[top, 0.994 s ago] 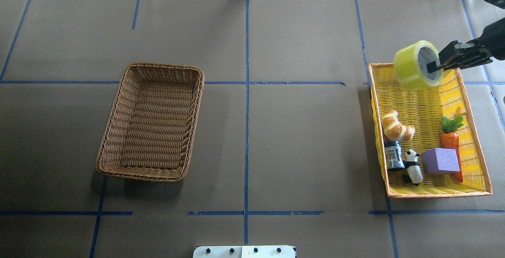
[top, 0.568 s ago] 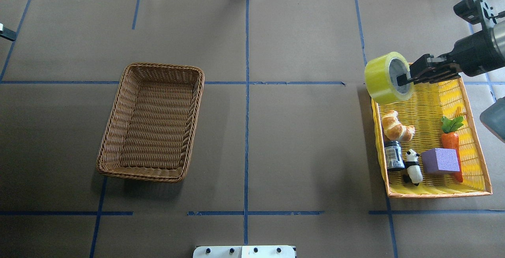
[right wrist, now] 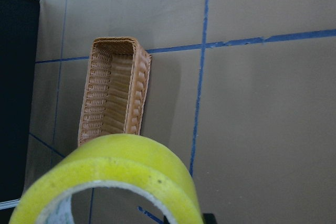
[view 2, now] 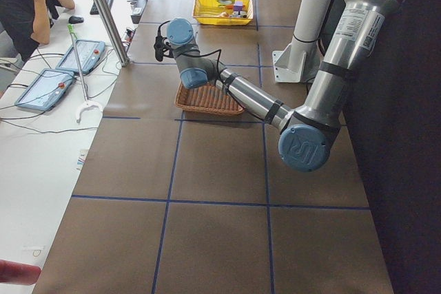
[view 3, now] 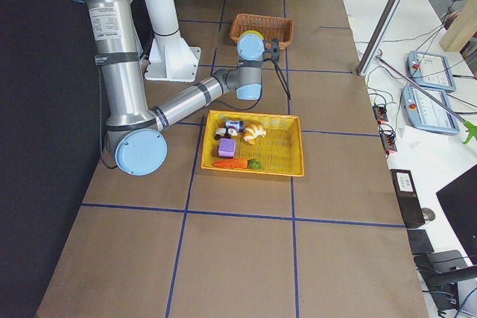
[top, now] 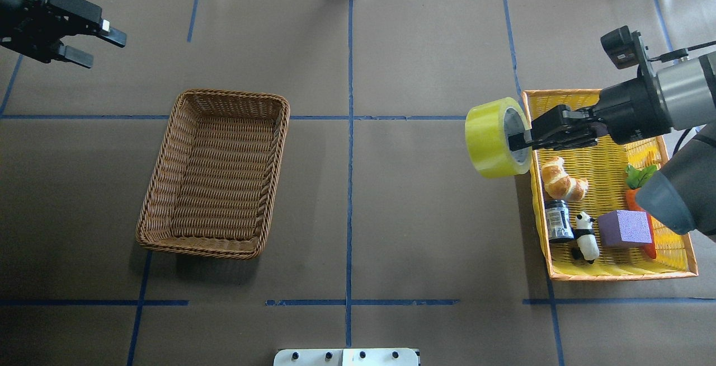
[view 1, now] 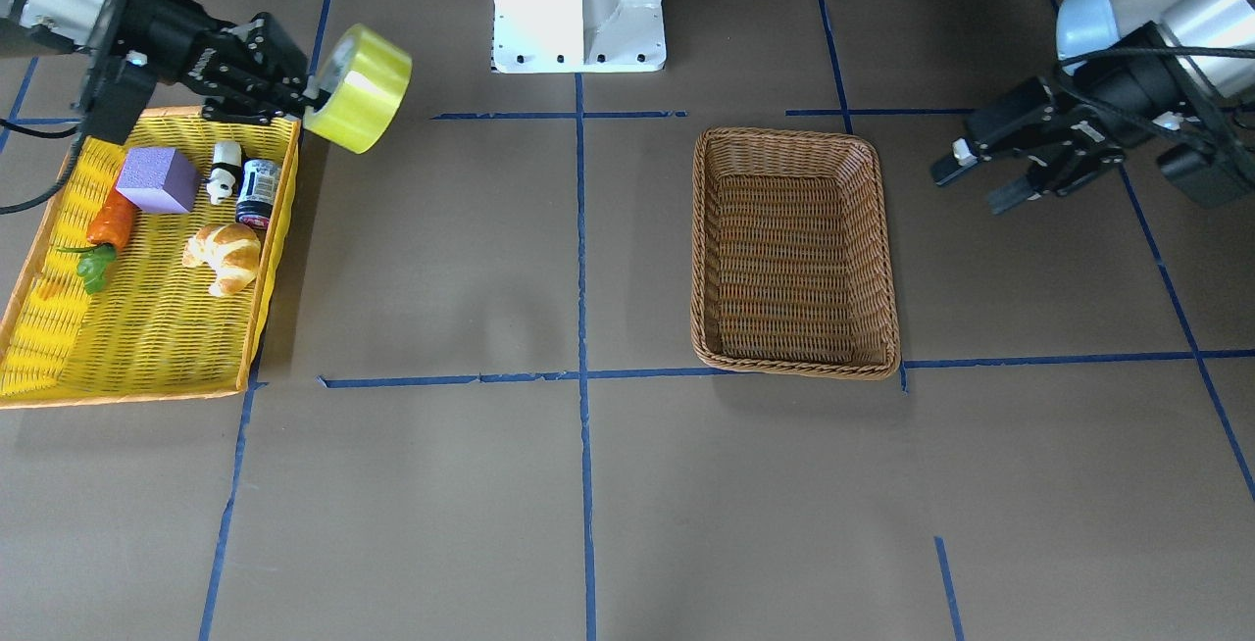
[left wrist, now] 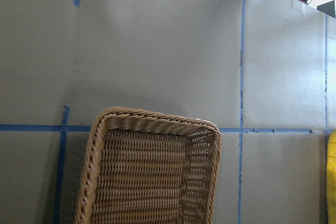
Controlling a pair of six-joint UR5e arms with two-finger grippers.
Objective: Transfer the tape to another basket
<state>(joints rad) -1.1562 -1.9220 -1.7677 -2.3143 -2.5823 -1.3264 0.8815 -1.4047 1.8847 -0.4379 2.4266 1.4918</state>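
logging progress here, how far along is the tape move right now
Done: the tape is out of the yellow basket, clamped in the right gripper. In hand: it hangs raised by that basket's rim, on the side toward the wicker basket. Remaining: carrying it across to the empty wicker basket and releasing it. The left gripper is open, holding nothing.

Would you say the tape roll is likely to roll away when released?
Probably: the tape is round and the right gripper holds it with its curved band downward, so it may roll. Its wide band looks stiff, undeformed in the pinch.
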